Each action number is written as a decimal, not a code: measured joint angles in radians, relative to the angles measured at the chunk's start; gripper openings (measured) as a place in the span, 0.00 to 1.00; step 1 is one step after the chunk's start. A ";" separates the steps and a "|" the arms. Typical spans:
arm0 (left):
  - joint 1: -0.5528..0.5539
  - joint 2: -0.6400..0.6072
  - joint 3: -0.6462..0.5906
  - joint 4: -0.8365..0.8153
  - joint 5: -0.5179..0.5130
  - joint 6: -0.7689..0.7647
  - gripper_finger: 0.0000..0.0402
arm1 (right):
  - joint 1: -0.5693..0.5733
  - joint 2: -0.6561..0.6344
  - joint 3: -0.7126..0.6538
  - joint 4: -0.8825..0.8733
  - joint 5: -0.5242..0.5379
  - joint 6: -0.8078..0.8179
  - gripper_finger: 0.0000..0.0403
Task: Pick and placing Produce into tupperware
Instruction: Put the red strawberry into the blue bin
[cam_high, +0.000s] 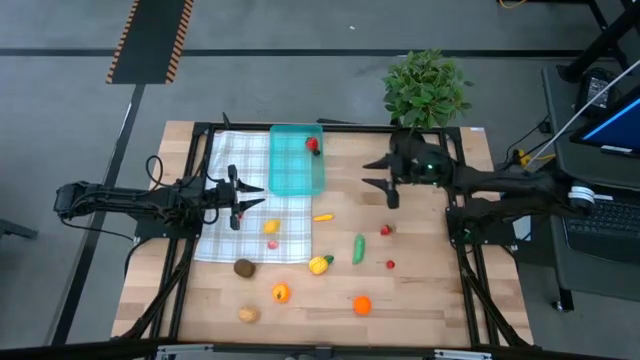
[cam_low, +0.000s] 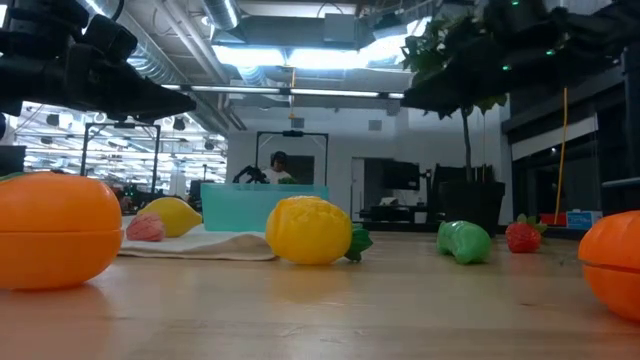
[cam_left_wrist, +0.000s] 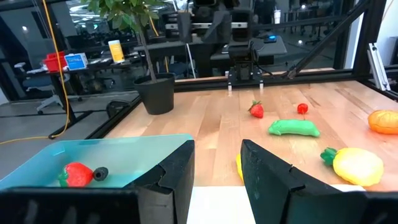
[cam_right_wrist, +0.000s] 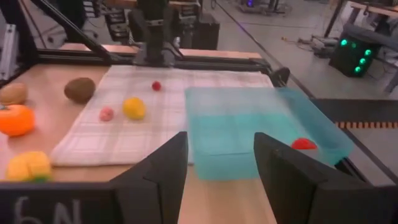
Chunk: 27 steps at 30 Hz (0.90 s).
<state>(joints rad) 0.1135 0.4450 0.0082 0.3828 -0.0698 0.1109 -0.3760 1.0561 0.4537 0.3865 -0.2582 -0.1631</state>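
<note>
The teal tupperware (cam_high: 296, 160) stands at the far middle of the table, partly on the white checked cloth (cam_high: 225, 235). A red strawberry (cam_high: 312, 144) lies inside it. The other produce lies loose: a lemon (cam_high: 271, 227) and a pink piece (cam_high: 273, 243) on the cloth, a green piece (cam_high: 358, 248), a yellow piece (cam_high: 319, 264), two oranges (cam_high: 281, 292) (cam_high: 361, 304) and small red pieces (cam_high: 386, 230) on the wood. My left gripper (cam_high: 238, 204) hovers open over the cloth, left of the tupperware. My right gripper (cam_high: 379, 180) hovers open to the right of the tupperware, holding nothing.
A potted green plant (cam_high: 427, 88) stands at the table's far right corner, just behind my right arm. A brown piece (cam_high: 244, 267) and a potato (cam_high: 248, 315) lie near the front left. Bare wood lies between the tupperware and my right gripper.
</note>
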 joint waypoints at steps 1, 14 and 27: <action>0.000 0.000 0.000 0.001 0.000 -0.003 0.31 | 0.006 -0.019 -0.010 -0.007 0.002 0.000 0.46; -0.001 0.000 0.000 0.021 0.057 -0.024 0.31 | 0.066 -0.102 -0.069 -0.051 -0.103 0.028 0.46; -0.001 0.000 0.000 0.021 0.173 -0.029 0.31 | 0.113 -0.102 -0.069 -0.104 -0.194 0.160 0.46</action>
<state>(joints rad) 0.1123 0.4449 0.0082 0.4038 0.1036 0.0820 -0.2633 0.9539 0.3843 0.2825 -0.4518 -0.0030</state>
